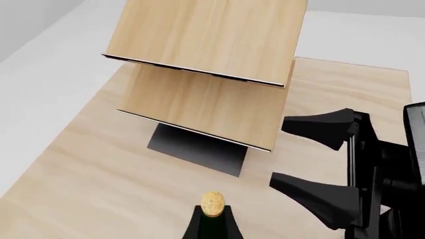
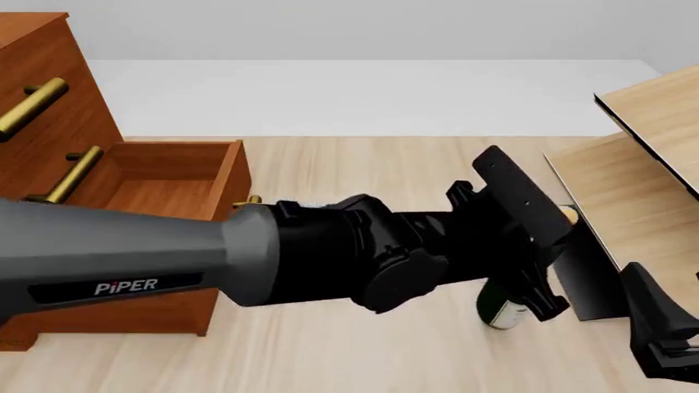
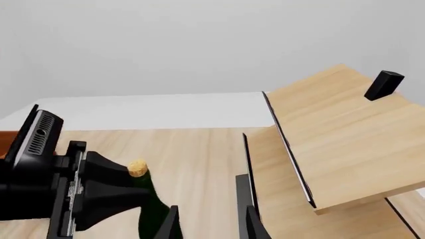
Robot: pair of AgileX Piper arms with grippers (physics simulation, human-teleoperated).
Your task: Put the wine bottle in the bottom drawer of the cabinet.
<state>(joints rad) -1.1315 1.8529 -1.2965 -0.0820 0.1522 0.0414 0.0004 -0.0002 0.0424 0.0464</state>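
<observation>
The dark green wine bottle (image 2: 500,313) with its tan cork stands right of centre on the table, mostly behind my left arm. My left gripper (image 2: 552,246) has its fingers close on the neck just under the cork, as the left wrist view (image 1: 212,224) and right wrist view (image 3: 136,186) also show. The bottle's cork (image 1: 213,203) and body (image 3: 156,214) appear there too. The bottom drawer (image 2: 224,184) of the reddish-brown cabinet (image 2: 44,74) is pulled out at the left, with nothing visible inside. My right gripper (image 2: 656,327) hangs open, to the right of the bottle, holding nothing (image 3: 209,221).
A pale light-wood shelf unit (image 2: 644,164) with slanted boards rises at the right, just behind the bottle, on a black base (image 2: 590,278). A small black block (image 3: 383,84) sits on its upper board. Something pale, mostly hidden by my left arm, stands between drawer and bottle.
</observation>
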